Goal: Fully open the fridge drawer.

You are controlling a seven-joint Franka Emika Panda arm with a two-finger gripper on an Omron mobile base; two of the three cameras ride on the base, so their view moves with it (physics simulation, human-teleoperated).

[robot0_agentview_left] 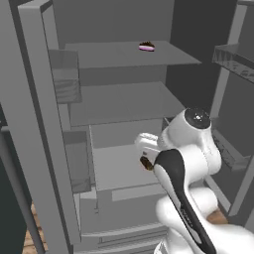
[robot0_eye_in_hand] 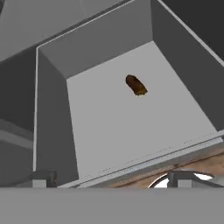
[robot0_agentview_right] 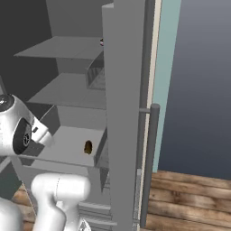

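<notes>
Fridge (robot0_agentview_left: pixel 30 124) stands open, both doors swung wide so the arm can reach the interior; flat grey shelves (robot0_agentview_left: pixel 124 101) above, the upper one carrying a small pink-and-dark item (robot0_agentview_left: pixel 147 46). Below the shelves sits the fridge drawer (robot0_eye_in_hand: pixel 109 127), a wide shallow grey box with a pale floor, already slid well out toward the robot, judging by how much of its floor shows in the hand view. A small brown object (robot0_eye_in_hand: pixel 136 85) lies on the drawer floor toward the back, apart from all walls. Drawer's front wall with its lighter handle strip (robot0_eye_in_hand: pixel 157 159) runs just above the gripper (robot0_eye_in_hand: pixel 111 183), so the hand looks placed at the front edge for pulling. Gripper fingertips (robot0_eye_in_hand: pixel 41 179) sit wide apart, spread along the strip; cannot tell if they touch the front wall or clamp anything. Wooden floor (robot0_agentview_right: pixel 189 198) below.
</notes>
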